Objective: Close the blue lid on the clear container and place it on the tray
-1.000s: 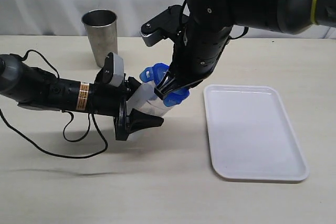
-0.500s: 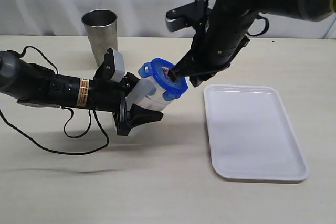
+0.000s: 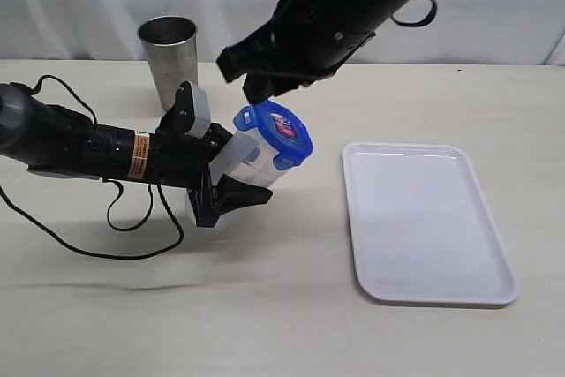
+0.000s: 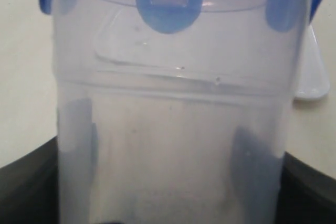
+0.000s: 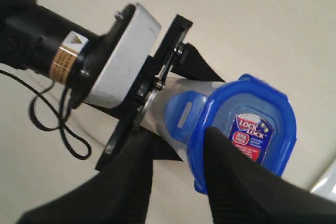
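Note:
The clear container [image 3: 247,162] is held tilted above the table, its mouth pointing right and up. My left gripper [image 3: 231,170] is shut on its lower body. In the left wrist view its dark fingers [image 4: 254,169] show through the translucent wall of the clear container [image 4: 173,103]. The blue lid [image 3: 279,134] with its red-and-white sticker sits on the mouth, and one flap [image 4: 168,11] lies down along the wall. My right gripper [image 3: 247,77] hangs open above and left of the lid, touching nothing. In the right wrist view the right gripper [image 5: 178,135] partly hides the blue lid [image 5: 247,129]. The white tray [image 3: 362,218] lies to the right.
A steel cup [image 3: 168,55] stands at the back left, behind the left arm [image 3: 79,147]. A black cable [image 3: 132,218] loops on the table under that arm. A corner of the tray [image 5: 328,182] shows in the right wrist view.
My right gripper has let go of the lid and risen up and to the left. The lid stays on the container, which the left gripper still holds tilted.

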`<act>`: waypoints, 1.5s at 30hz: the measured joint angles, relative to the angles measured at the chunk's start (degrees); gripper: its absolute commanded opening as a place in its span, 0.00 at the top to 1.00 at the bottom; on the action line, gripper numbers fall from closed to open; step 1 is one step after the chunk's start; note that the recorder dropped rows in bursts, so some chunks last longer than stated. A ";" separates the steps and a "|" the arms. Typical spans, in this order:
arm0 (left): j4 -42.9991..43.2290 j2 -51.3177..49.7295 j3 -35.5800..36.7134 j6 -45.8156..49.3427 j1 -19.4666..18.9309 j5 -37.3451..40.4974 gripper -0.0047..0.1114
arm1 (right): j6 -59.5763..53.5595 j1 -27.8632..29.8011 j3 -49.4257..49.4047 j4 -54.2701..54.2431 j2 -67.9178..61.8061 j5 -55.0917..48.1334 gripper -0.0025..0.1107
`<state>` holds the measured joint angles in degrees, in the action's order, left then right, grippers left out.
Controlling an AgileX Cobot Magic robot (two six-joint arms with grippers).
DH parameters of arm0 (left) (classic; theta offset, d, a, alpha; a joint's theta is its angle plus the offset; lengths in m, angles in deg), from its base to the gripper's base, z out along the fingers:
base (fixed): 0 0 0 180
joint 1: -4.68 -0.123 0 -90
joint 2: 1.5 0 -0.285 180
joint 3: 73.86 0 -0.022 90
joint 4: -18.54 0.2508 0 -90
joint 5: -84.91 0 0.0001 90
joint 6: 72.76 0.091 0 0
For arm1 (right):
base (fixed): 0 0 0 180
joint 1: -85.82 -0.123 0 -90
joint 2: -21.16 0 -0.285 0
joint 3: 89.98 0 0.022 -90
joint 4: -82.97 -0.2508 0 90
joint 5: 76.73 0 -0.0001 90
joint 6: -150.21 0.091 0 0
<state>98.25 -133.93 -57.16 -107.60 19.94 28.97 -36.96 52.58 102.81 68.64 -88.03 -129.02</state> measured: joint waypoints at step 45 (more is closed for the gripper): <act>-0.15 0.11 0.00 0.10 0.65 0.08 0.96 | 7.16 -2.35 1.37 8.43 -7.42 0.24 0.72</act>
<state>98.10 -133.82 -57.16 -107.50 20.59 29.05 -29.79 50.24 104.18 77.07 -95.45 -128.78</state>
